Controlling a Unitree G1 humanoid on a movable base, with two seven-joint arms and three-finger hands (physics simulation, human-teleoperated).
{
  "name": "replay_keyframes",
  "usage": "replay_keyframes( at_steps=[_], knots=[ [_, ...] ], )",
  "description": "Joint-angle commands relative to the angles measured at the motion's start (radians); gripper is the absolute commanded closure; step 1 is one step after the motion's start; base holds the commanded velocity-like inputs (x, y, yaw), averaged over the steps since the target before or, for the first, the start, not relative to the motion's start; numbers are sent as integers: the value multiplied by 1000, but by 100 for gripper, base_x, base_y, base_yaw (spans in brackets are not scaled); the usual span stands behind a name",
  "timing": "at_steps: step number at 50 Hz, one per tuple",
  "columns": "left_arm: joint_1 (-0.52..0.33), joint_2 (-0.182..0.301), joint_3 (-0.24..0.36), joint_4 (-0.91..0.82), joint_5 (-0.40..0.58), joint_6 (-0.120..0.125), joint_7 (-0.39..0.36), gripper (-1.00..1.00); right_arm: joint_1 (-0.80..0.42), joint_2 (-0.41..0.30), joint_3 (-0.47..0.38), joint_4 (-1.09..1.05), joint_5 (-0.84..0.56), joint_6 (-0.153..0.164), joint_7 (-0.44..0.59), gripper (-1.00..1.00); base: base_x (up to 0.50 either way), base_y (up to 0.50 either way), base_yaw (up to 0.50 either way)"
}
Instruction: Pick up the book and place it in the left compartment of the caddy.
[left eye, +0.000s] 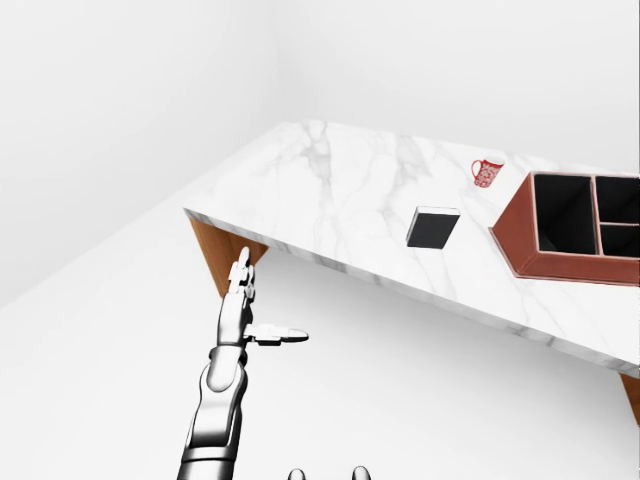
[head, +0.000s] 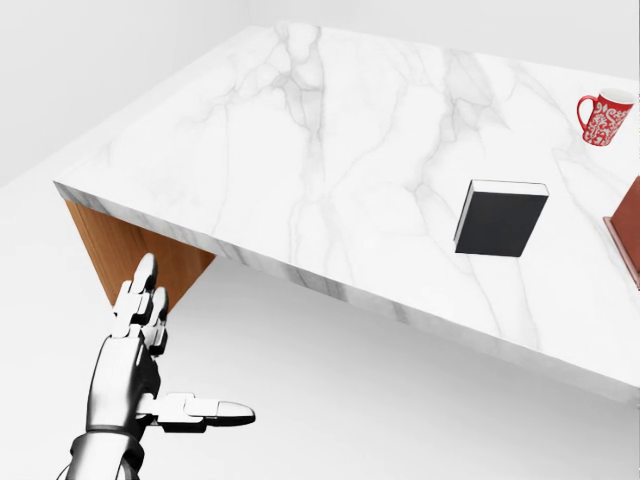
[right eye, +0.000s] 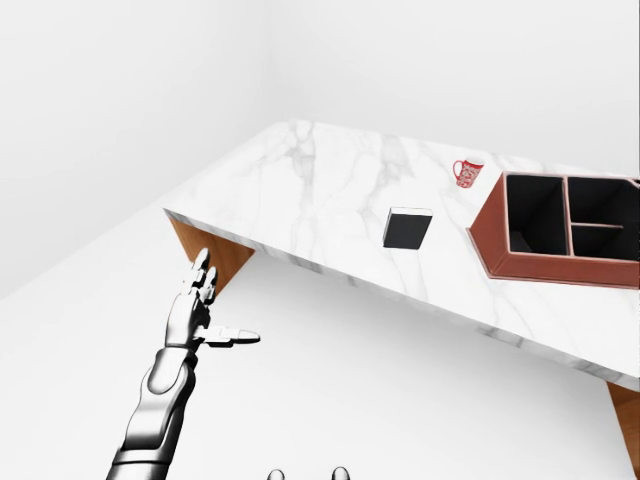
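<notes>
Left hand (head: 135, 375) is wide open with nothing in it: two fingers (head: 140, 290) point straight up and the thumb sticks out sideways to the right. It hangs low in the head view, off the table's (head: 300, 150) corner. Arm is shiny chrome segments. Right hand isn't visible. The table is white veined marble on wood. The black book (head: 500, 220) stands upright there, near the red-brown caddy (left eye: 520, 235), with a patterned red mug (head: 603, 118) beyond.

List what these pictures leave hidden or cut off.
- Right hand: not identifiable in any view.
- Caddy: its right end is cut by the right edge in both eye views; only a corner shows in the head view.
- Book: cover plain black, no title readable.
- Mug: its inside is only partly visible.
</notes>
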Motion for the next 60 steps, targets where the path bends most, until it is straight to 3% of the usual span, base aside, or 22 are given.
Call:
replay_keyframes(
  at_steps=[1, 4, 6, 22, 28, 29, 32, 60],
  knots=[
    [5, -2, -2, -15, 1, 11, 1, -100, 0, 0, 1, 2, -2, 0, 1, -100, 7, -15, 0],
    [4, -2, 0, -18, -1, 14, 3, -100, 1, 0, 0, -1, -2, 0, 0, -100, 7, -15, 0],
    [1, -1, 1, 3, -2, -5, 2, -100, 0, 0, -1, 2, -2, 0, 3, -100, 7, -15, 0],
    [0, 0, 0, 1, 0, -2, 0, -100, -1, 1, 0, 0, -3, 0, 3, -100, 7, -15, 0],
    [13, -4, -7, -33, -2, 17, -6, -100, 3, 2, -3, -11, 1, 0, 2, -100, 7, -15, 0],
    [10, -2, -5, -22, 0, 2, -6, -100, 1, 2, -2, -7, -2, 0, 4, -100, 7, -15, 0],
    [15, -3, -7, -31, -2, -5, -11, -100, 0, 1, -3, -4, -1, 0, 5, -100, 7, -15, 0],
    [26, -2, 1, -65, -8, -5, -11, -100, -1, 1, 2, -1, -4, 0, 3, -100, 7, -15, 0]
  ],
)
